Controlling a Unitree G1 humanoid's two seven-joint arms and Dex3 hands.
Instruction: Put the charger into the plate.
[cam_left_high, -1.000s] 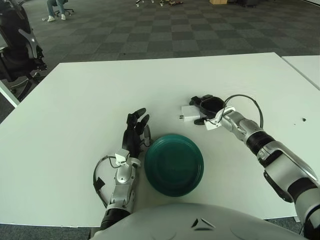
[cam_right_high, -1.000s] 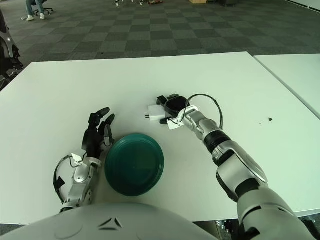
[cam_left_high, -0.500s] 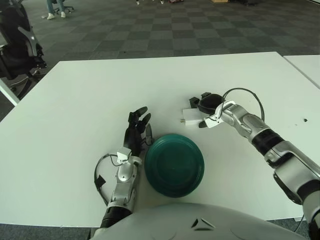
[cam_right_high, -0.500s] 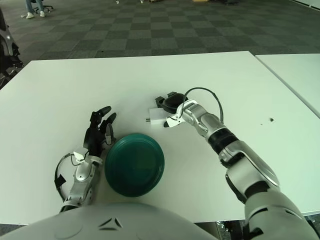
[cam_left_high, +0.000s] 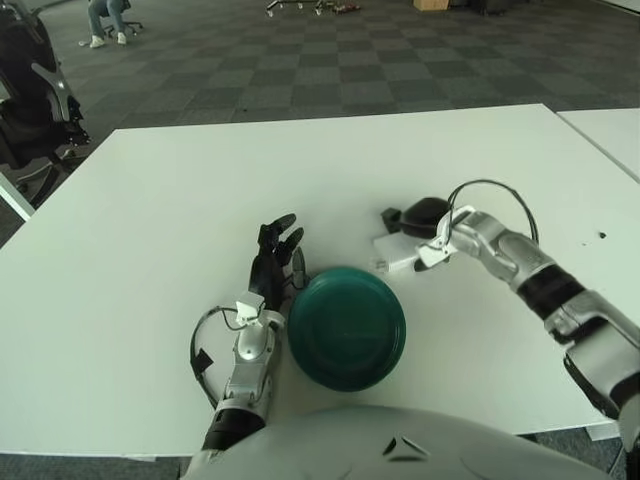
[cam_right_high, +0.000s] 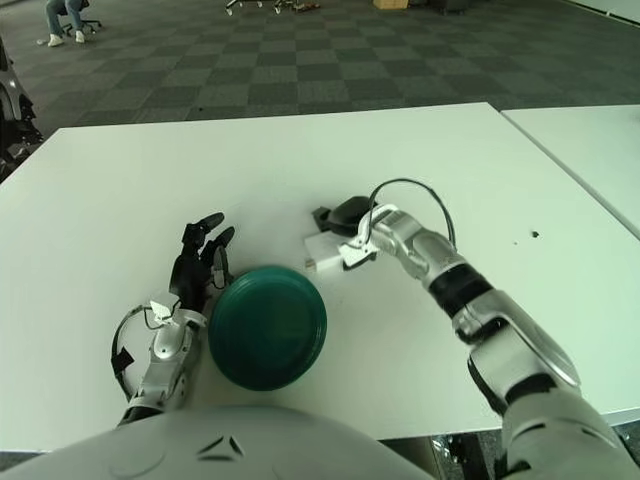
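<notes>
Table (cam_left_high: 160, 200): white, broad, rectangular; carries the plate. A second white table (cam_left_high: 612, 135) stands just beside it at the far right, with a narrow gap between.

Plate (cam_left_high: 347, 327): dark green, round, lying flat near the table's front edge, in front of the robot's torso. Nothing lies in it.

Charger (cam_left_high: 396, 254): small white block, prongs pointing towards the plate. It sits just beyond the plate's far-right rim, close to it but not over it. Whether it rests on the table or is lifted slightly cannot be told.

Right hand (cam_left_high: 422, 222): reaches in from the right, dark fingers curled over the back end of the charger and pinching it. A black cable (cam_left_high: 495, 190) loops up over the wrist. The silver and black forearm runs off towards the lower right corner.

Left hand (cam_left_high: 272, 262): parked just above the table just beside the plate's left rim, palm down, dark fingers (cam_left_high: 280, 232) stretched forward and slightly spread, holding nothing. A black cable loop sits at its wrist. The fingertips lie close to the plate's upper-left edge, well apart from the charger.

Obstructions: the stretch between charger and plate shows only bare tabletop; the plate's raised rim is the one edge between them.

Surroundings: dark grey chequered carpet (cam_left_high: 330, 60) beyond the table; a black office chair (cam_left_high: 35, 110) at the far left; a seated person's legs (cam_left_high: 105, 20) in the upper-left corner; small clutter on the floor along the top edge, too small to identify. A small dark speck (cam_left_high: 601, 236) marks the table at far right.
</notes>
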